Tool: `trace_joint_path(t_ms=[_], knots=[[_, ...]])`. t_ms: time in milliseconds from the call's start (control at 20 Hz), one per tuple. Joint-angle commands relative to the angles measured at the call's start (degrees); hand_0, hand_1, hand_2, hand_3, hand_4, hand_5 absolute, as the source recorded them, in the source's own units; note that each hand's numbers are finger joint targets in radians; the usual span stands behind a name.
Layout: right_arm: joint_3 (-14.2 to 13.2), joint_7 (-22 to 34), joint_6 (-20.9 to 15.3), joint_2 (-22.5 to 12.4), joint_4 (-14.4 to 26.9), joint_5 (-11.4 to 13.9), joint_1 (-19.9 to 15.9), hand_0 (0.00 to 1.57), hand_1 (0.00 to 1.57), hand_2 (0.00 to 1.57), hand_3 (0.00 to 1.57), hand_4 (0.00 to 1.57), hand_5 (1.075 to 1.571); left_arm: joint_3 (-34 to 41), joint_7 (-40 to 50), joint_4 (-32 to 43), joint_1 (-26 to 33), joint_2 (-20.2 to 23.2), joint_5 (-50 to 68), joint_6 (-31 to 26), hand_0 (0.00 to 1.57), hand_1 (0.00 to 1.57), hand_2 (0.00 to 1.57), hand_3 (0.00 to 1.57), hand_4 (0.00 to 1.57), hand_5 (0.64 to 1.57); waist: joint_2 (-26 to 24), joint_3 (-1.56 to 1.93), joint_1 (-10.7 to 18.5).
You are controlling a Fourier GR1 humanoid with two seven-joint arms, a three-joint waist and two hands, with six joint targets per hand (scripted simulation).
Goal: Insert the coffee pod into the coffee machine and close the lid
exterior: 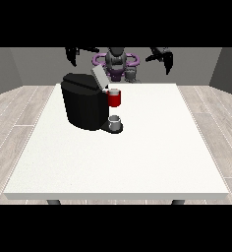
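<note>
A black coffee machine stands on the white table, left of the middle. Its grey lid is tilted up and open. On its front sits a red part with a light grey top, and whether this is the pod I cannot tell. A small grey cup rests on the machine's base below it. The hand at the view's left hangs raised behind the machine, apart from it, with fingers drooping loosely. The hand at the view's right is also raised, far from the machine, fingers hanging relaxed. Neither holds anything.
The robot's torso stands behind the table's far edge. Wooden floor surrounds the table. Bare white tabletop stretches in front of and to the right of the machine.
</note>
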Motion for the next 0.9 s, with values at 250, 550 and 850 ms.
trace_joint_path(t_ms=[250, 550, 850], knots=[[-2.1, 1.6, 2.0, -1.9, 6.4, -3.5, -5.8, 0.00, 0.00, 0.00, 0.00, 0.07, 1.571, -2.1, 6.2, -13.3, 4.5, 2.3, 5.1, -2.8, 0.00, 0.00, 0.00, 0.00, 0.37, 1.571, 4.4, -0.01, 1.1], [2.3, -0.4, -0.2, 1.5, 8.1, -0.4, -9.4, 0.00, 0.00, 0.00, 0.00, 0.00, 1.571, -4.2, 5.1, -16.0, 5.5, 0.1, 3.7, 3.3, 0.00, 0.00, 0.00, 0.00, 0.36, 1.571, 8.6, -0.02, -1.5], [5.1, 0.6, 0.7, 3.4, 7.5, -0.1, -10.4, 0.00, 0.00, 0.00, 0.00, 0.00, 1.571, -2.0, 3.5, -16.5, 8.2, 4.0, 4.2, 3.8, 0.00, 0.00, 0.00, 0.00, 0.32, 1.571, 8.7, -0.03, -4.4]])
